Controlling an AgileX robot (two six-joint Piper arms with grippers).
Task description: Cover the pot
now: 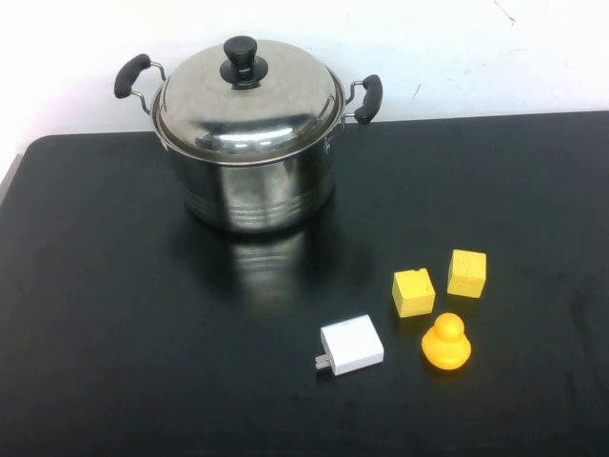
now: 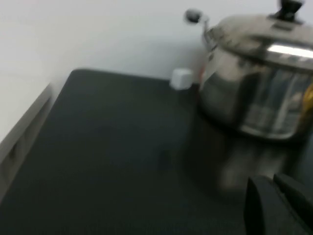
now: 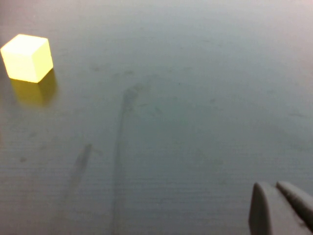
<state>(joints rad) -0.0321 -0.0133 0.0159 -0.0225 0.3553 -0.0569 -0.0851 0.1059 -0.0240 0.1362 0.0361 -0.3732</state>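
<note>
One stainless-steel pot (image 1: 255, 186) stands covered at the table's (image 1: 114, 314) far centre-left.
Its domed lid (image 1: 249, 107) with black knob (image 1: 240, 55) sits on the rim, black handles either side. The black table meets a white wall (image 1: 457, 48). Left end effector (image 2: 276, 203) and right end effector (image 3: 279, 208), both off the high view, hang over the table with fingers pressed together.

Little of my robot shows here. From the left wrist camera I see only the tips of the left gripper (image 2: 276, 205): two dark, nearly black fingers (image 2: 259, 208) with flat faces and squared edges, pressed side by side. From the right wrist camera the right gripper (image 3: 276, 208) shows two fingers (image 3: 261, 210) of the same blocky shape, looking paler grey, also set together. The raised camera catches neither arm.
</note>
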